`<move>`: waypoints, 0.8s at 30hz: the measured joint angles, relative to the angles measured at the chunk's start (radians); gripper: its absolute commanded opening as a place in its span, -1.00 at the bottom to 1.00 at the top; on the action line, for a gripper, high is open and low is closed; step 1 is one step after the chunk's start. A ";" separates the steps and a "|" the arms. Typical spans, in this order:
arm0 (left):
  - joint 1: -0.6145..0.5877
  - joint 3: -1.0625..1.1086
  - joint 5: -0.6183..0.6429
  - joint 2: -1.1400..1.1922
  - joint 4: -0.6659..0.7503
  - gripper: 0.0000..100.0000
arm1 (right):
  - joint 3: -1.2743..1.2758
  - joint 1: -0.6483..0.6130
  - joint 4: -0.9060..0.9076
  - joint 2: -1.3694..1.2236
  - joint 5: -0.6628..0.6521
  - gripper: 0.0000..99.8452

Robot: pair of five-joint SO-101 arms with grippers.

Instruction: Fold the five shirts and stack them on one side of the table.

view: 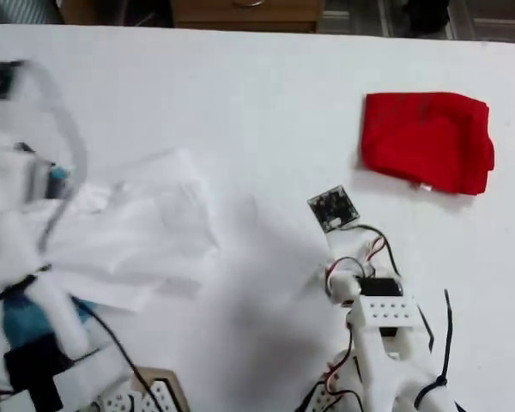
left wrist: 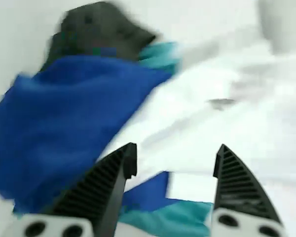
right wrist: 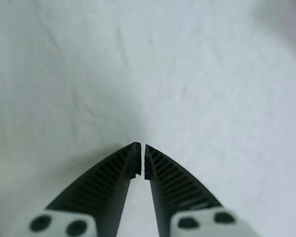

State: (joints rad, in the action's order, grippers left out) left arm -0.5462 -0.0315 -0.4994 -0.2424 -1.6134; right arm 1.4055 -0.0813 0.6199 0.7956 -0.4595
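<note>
On the left half of the table (view: 266,77), a white shirt (view: 146,232) lies opened out and rumpled. A red shirt (view: 427,142) sits folded into a compact block well apart from it, toward the far right. The left tool (left wrist: 176,150) hangs with its jaws spread wide above the white cloth, and nothing is pinched between them. Just beside the white shirt, the left wrist view shows a heap of a blue shirt (left wrist: 64,123), a teal shirt (left wrist: 160,54) and a dark shirt (left wrist: 96,29), overlapping one another. The right tool (right wrist: 142,153) is pressed together, empty, over bare table. All of this is thin, limp fabric. It is probably very light and will not hold any shape, so it should sag from wherever it is lifted and slide easily on the smooth surface. A grip in the middle of a panel would likely bunch the cloth. A hem, a shoulder seam or a sleeve end, where the material is doubled and stitched, looks the better place to take hold. The white shirt's edges are hard to pick out against the white table, so a pinch could miss or catch two layers. Pulling any garment from the heap may drag its neighbours with it.
</note>
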 measured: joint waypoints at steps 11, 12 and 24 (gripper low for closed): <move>0.540 0.064 0.130 0.020 0.061 -0.47 | 0.000 0.000 0.000 0.000 0.000 -0.96; 0.546 0.086 0.147 0.040 0.080 -0.47 | 0.000 0.000 0.000 0.000 0.000 -0.96; 0.420 0.118 0.193 0.175 0.149 -0.47 | 0.000 0.000 0.000 0.000 0.000 -0.96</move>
State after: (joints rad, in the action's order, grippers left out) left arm -0.1258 0.0867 -0.3061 -0.0675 -1.4645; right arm 1.4055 -0.0813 0.6199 0.7956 -0.4595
